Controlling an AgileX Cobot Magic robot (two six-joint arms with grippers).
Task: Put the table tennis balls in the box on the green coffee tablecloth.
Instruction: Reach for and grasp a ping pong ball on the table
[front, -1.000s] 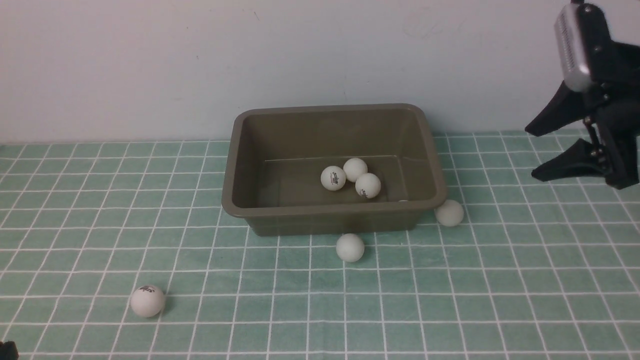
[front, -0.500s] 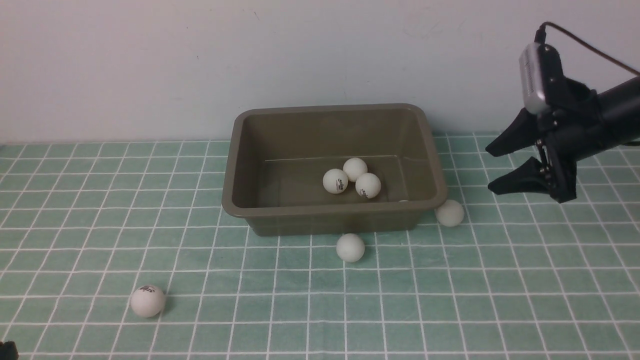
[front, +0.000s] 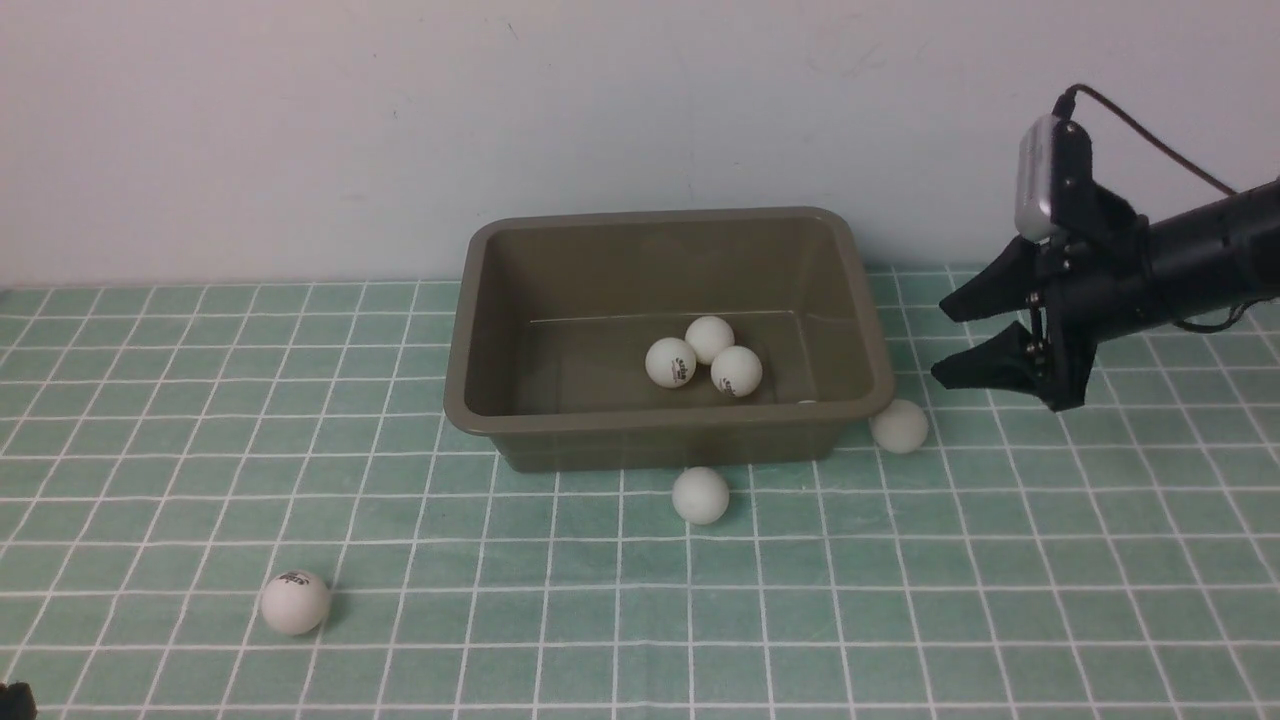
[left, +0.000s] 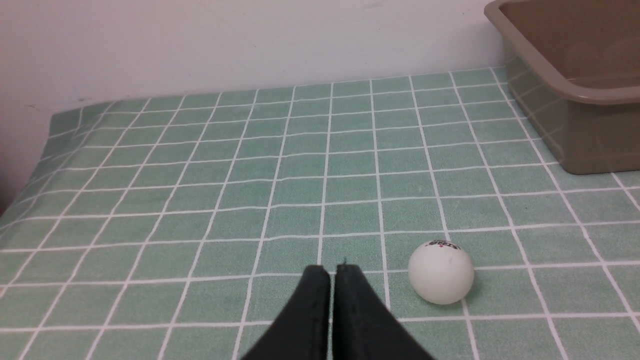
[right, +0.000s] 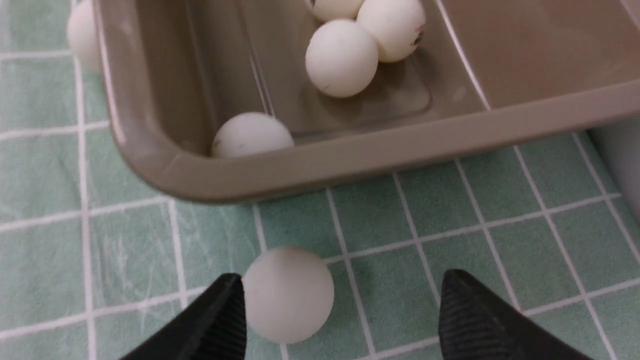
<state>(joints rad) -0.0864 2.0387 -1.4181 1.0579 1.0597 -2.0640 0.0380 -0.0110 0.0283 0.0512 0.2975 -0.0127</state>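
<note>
The olive-brown box (front: 660, 425) stands on the green coffee tablecloth (front: 1000, 600) with several table tennis balls (front: 709, 338) inside. Three balls lie on the cloth: one at the box's front right corner (front: 898, 425), one in front of it (front: 700, 495), one near left (front: 294, 602). My right gripper (front: 941, 343) hangs open just right of the box, above the corner ball. In the right wrist view that ball (right: 288, 294) lies below the open gripper (right: 342, 280), close to one finger. My left gripper (left: 332, 270) is shut and empty, beside the near-left ball (left: 441, 272).
A pale wall rises right behind the box. The cloth's left edge (left: 45, 145) drops off at the far left. The box rim (right: 400, 145) runs close past the corner ball in the right wrist view.
My right arm has swung left and down, from the upper right edge to beside the box's right side. One ball in the box rolled slightly. The left gripper has stayed still.
</note>
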